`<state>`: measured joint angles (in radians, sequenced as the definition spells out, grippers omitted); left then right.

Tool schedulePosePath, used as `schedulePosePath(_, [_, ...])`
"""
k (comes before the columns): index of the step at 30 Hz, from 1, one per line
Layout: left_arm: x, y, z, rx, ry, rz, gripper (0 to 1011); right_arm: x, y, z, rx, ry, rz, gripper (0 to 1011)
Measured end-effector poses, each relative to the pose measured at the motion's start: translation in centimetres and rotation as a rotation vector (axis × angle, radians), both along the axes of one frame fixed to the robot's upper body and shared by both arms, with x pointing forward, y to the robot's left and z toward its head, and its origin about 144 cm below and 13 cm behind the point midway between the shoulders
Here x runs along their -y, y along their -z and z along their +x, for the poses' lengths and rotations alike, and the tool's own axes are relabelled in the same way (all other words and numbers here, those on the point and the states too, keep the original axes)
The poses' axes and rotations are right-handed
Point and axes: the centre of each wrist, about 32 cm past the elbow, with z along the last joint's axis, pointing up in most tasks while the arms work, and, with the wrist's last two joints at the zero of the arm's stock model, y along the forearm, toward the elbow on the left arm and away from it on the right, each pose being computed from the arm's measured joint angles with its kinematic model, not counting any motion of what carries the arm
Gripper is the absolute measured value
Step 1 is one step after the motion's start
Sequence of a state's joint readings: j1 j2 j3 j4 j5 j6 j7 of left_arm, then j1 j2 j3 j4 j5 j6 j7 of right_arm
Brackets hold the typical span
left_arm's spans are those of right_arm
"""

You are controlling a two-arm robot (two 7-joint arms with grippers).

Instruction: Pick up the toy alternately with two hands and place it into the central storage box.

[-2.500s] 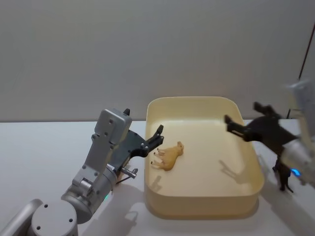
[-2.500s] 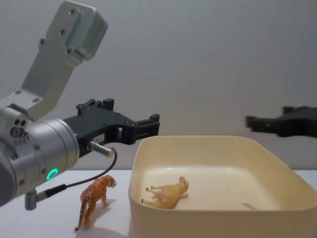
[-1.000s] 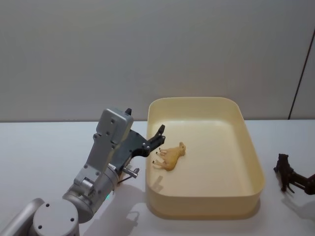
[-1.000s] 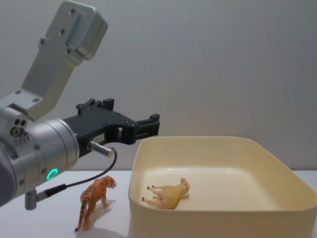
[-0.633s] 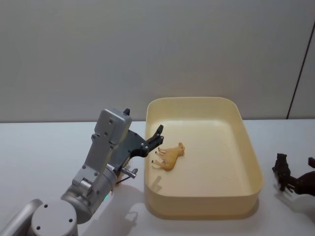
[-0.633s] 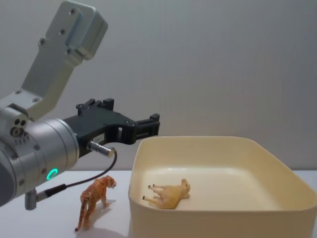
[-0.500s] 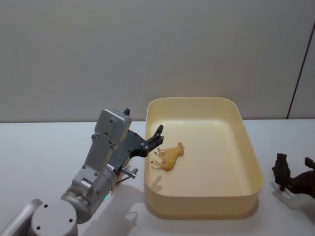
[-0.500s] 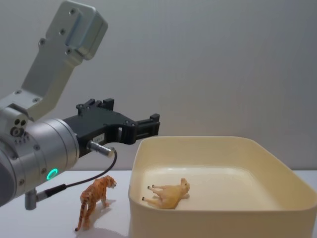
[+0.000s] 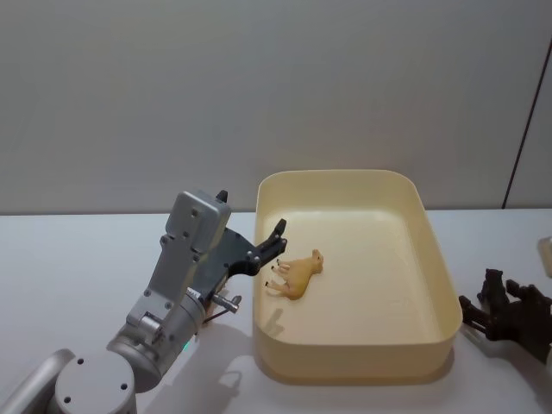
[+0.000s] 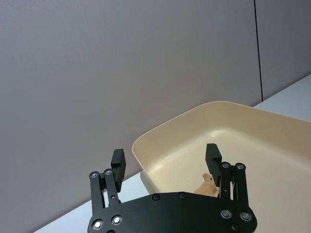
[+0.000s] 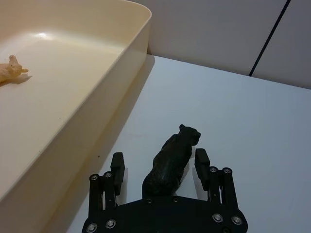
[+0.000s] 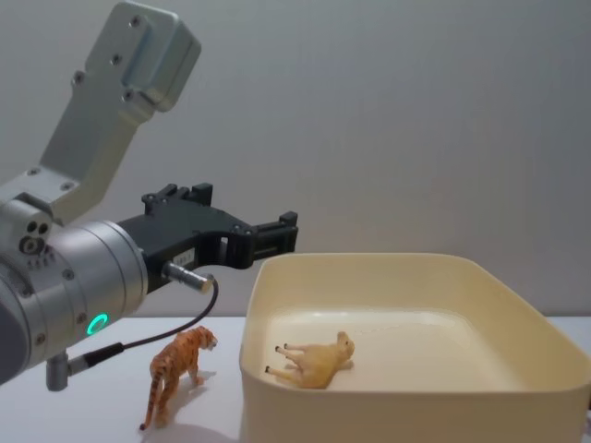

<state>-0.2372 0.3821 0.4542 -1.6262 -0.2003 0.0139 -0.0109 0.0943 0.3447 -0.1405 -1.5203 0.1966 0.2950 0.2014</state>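
Observation:
The cream central storage box (image 9: 442,267) sits mid-table with a tan toy animal (image 9: 295,274) lying on its side inside. My right gripper (image 9: 498,309) is low on the table just right of the box. In the right wrist view it (image 11: 159,158) stands open, with a black toy animal (image 11: 171,162) upright between its fingers (image 11: 117,162); I cannot tell if they touch it. My left gripper (image 9: 252,216) hovers open over the box's left rim (image 10: 194,112), holding nothing. An orange tiger toy (image 12: 178,372) stands on the table left of the box.
The white table (image 9: 69,259) runs wide to the left of the box, with a grey wall behind. A black cable (image 12: 138,346) hangs from the left arm just above the tiger.
The right gripper left its place above the box's right side, dropped toward the table, then came in low around the black toy. The left arm and the tan toy stayed still.

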Motion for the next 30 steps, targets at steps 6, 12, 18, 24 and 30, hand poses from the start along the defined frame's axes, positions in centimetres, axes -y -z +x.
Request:
schedulePosePath(6, [0.0, 0.0, 0.0, 0.0, 0.0, 0.0, 1001, -0.3, 0.2, 0.4, -0.005, -0.007, -0.005, 761])
schedulePosePath(12, [0.0, 0.0, 0.0, 0.0, 0.0, 0.0, 1001, -0.6, 0.3, 0.6, -0.008, -0.011, -0.008, 561])
schedulePosePath(18, [0.0, 0.0, 0.0, 0.0, 0.0, 0.0, 1001, -0.5, 0.4, 0.6, -0.004, -0.01, -0.01, 362])
schedulePosePath(24, [0.0, 0.0, 0.0, 0.0, 0.0, 0.0, 1001, 0.1, 0.3, 0.1, 0.023, 0.012, -0.016, 307])
schedulePosePath(30, [0.0, 0.0, 0.0, 0.0, 0.0, 0.0, 1001, 1.0, 0.0, -0.8, 0.076, 0.031, -0.024, 309])
